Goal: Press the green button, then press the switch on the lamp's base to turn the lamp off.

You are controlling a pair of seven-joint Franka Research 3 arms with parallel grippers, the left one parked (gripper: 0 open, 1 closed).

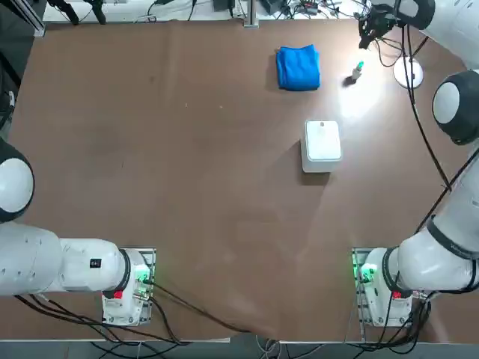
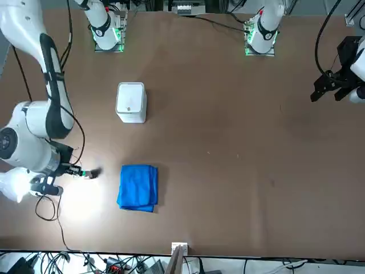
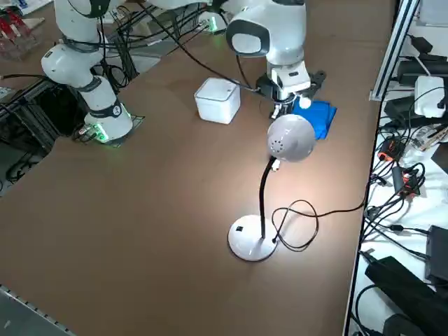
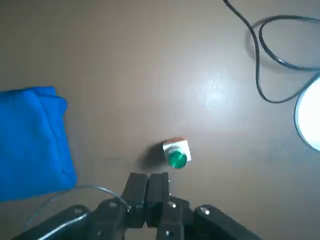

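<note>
Right gripper (image 4: 148, 186) is clenched, fingers pressed together holding nothing, hanging above the green button (image 4: 176, 155) near the worktop's far right corner. Button stands upright, cap up, bare tabletop around it, between blue cloth (image 1: 299, 67) and lamp's base (image 3: 251, 240).

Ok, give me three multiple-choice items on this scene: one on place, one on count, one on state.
1. In the top view, the green button stands between:
A. cloth and lamp base
B. white box and near edge
C. the two arm mounts

2. How many blue cloths lie on the table?
A. one
B. two
C. three

3. The right end effector is:
A. open around the button
B. shut, short of the button
C. shut on the cloth

Answers: A, the blue cloth lies to the button's left and the lamp base to its right; A, only one shows; B, the fingers meet and table shows between them and the button.
</note>
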